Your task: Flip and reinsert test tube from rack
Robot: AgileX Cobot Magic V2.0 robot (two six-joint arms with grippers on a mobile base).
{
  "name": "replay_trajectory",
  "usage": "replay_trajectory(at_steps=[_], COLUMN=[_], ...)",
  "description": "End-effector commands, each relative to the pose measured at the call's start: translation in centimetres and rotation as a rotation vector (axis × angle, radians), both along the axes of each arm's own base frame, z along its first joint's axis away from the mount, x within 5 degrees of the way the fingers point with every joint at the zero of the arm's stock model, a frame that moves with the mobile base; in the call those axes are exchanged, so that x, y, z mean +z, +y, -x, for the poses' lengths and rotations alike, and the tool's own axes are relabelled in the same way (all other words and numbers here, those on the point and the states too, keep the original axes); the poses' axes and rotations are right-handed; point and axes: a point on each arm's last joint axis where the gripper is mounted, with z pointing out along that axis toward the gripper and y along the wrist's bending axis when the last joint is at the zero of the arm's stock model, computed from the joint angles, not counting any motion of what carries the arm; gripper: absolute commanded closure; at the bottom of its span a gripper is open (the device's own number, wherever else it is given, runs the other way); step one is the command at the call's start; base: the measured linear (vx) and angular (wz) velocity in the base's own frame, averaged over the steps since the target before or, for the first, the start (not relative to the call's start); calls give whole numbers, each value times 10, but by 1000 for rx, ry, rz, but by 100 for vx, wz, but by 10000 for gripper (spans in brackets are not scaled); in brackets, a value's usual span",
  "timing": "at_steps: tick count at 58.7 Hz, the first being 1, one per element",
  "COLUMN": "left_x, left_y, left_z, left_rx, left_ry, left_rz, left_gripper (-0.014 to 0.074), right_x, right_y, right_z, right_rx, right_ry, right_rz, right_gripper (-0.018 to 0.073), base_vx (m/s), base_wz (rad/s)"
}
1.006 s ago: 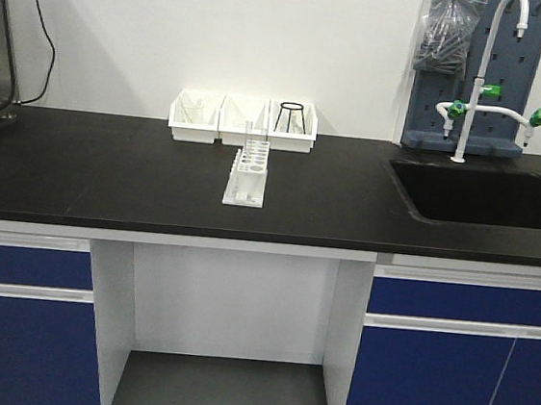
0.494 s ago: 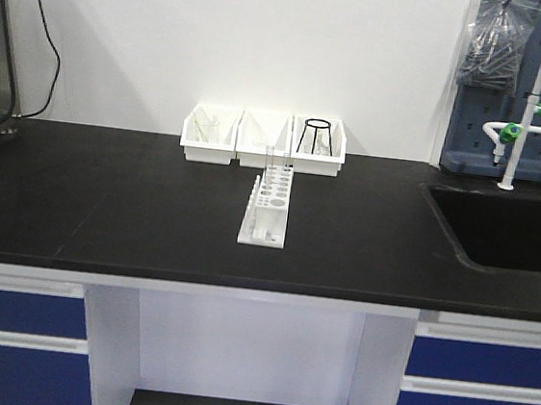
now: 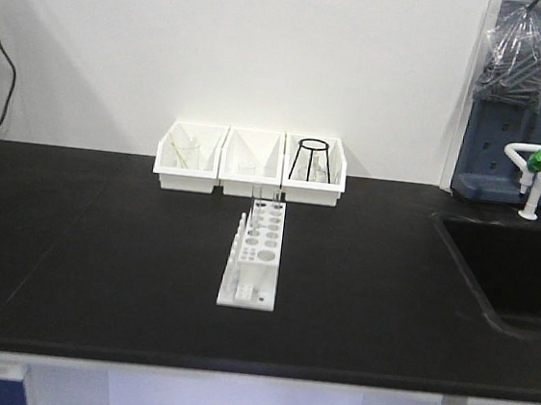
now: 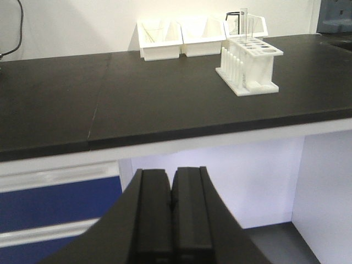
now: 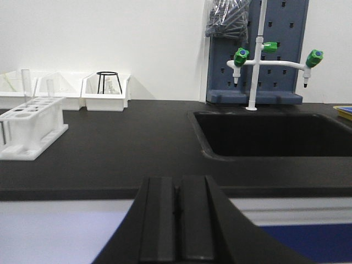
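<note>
The white rack (image 3: 253,259) stands lengthwise in the middle of the black counter (image 3: 102,243), with its pegs on the left side. Two clear tubes stand upright in its far end. The test tube (image 3: 255,199) is the taller, wider one on the left, and the slimmer tube (image 3: 276,201) is to its right. The rack (image 4: 250,66) and test tube (image 4: 243,25) show at the upper right of the left wrist view. They show at the left of the right wrist view, rack (image 5: 30,126) and test tube (image 5: 25,82). My left gripper (image 4: 172,187) and right gripper (image 5: 176,190) are shut and empty, in front of the counter's edge, far from the rack.
Three white bins (image 3: 250,167) line the wall behind the rack; the right one holds a black wire stand (image 3: 311,158). A black sink (image 5: 269,132) with a white faucet (image 5: 256,60) and a blue pegboard lies to the right. Blue cabinets and an open knee space are below.
The front view has closed in on the counter, so the rack and bins look larger and lower in the view. The sink has slid toward the right edge. The rack and tubes have not moved.
</note>
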Motion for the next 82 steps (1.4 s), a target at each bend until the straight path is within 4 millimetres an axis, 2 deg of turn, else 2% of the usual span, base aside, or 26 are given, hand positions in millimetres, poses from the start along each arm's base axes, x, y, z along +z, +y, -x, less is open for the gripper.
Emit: replay_trajectory(at_steps=[1, 51, 82], left_x=[9, 9, 9], left_y=[-1, -1, -1], left_z=[0, 0, 0], left_rx=[-14, -14, -14], left_ry=[-92, -92, -92], left_rz=[23, 23, 23], left_gripper=[603, 603, 603], right_x=[7, 7, 7], right_y=[0, 0, 0], right_z=[1, 1, 1], right_rx=[-7, -7, -7], right_ry=[-87, -86, -86], right_rz=[11, 11, 11], right_gripper=[570, 570, 570], base_vx=[42, 36, 21], base_wz=[-5, -2, -4])
